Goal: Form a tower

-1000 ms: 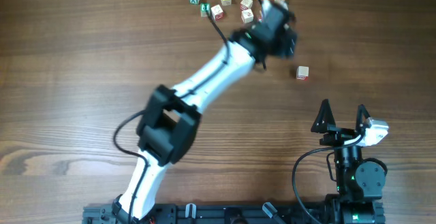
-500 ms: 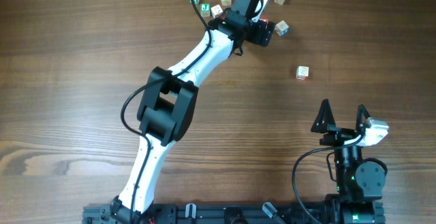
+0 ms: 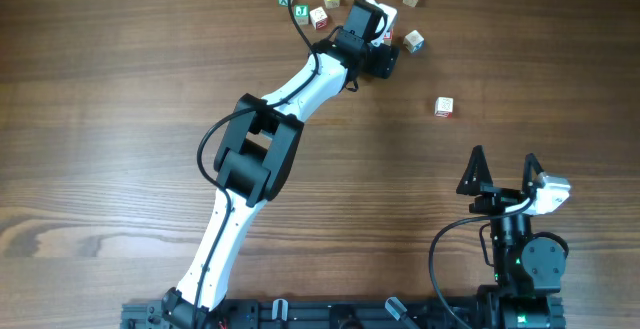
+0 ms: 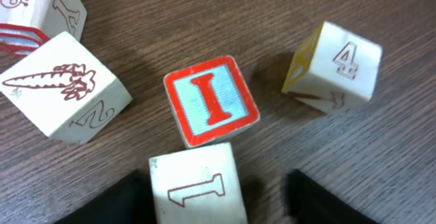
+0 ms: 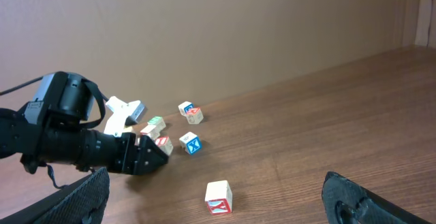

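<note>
Left hand (image 4: 215,186) spread astride the "1" block (image 4: 194,183), gap on one side, near surface (image 3: 120,119) far edge. Right hand (image 3: 503,169) spread, empty.

I see the tower (image 3: 444,107) standing alone on the desk (image 3: 120,89), right of centre in the upper half of the overhead frame. It is tiny and pale, cream on top, with red print on its sides. In the right wrist view the tower (image 5: 219,197) sits low in the middle, upright, with a red-framed face toward me. It holds just one cube.
</note>
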Robot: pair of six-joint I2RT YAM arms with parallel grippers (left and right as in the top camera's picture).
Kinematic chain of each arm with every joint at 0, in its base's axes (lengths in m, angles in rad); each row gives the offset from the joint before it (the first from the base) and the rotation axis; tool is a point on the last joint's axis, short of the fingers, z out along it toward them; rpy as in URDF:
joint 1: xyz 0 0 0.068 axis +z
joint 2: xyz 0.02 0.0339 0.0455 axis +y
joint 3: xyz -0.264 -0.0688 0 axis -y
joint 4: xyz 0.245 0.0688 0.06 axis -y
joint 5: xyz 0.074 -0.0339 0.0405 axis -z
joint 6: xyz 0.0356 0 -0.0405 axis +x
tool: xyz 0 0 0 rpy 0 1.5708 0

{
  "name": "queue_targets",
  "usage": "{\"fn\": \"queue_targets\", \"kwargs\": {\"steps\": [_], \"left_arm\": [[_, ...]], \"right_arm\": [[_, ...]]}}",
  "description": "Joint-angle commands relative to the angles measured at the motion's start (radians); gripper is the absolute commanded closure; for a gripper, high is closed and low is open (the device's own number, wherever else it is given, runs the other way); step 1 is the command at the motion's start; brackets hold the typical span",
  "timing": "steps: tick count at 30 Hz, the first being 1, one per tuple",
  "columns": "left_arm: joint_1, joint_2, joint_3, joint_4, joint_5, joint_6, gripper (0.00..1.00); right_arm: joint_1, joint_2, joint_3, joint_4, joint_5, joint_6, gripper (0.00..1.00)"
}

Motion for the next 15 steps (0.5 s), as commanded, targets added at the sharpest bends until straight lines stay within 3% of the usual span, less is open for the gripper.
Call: {"fn": "queue_targets", "kwargs": {"steps": [1, 4, 7, 10, 15], "left_arm": [[-0.001, 0.035, -0.002, 0.001, -0.053, -0.003, 0.63], [-0.009, 0.008, -0.002, -0.028, -0.116, -0.055, 0.80], [-0.034, -0.062, -0.002, -0.056, -0.116, -0.081, 0.80], [-0.089, -0.135, -0.002, -0.091, -0.086, -0.188, 0.80], [-0.210, -0.153, -0.002, -0.187, -0.047, -0.190, 0.75]], "right_arm": [[-0.004, -0.007, -0.001, 0.005, 0.013, 0.006, 0.00], [-0.004, -0.007, -0.001, 0.005, 0.013, 0.006, 0.00], [-0.004, -0.007, -0.001, 0.005, 0.013, 0.006, 0.00], [-0.004, -0.007, -0.001, 0.005, 0.013, 0.006, 0.00], [-0.004, -0.007, -0.001, 0.005, 0.013, 0.006, 0.00]]}}
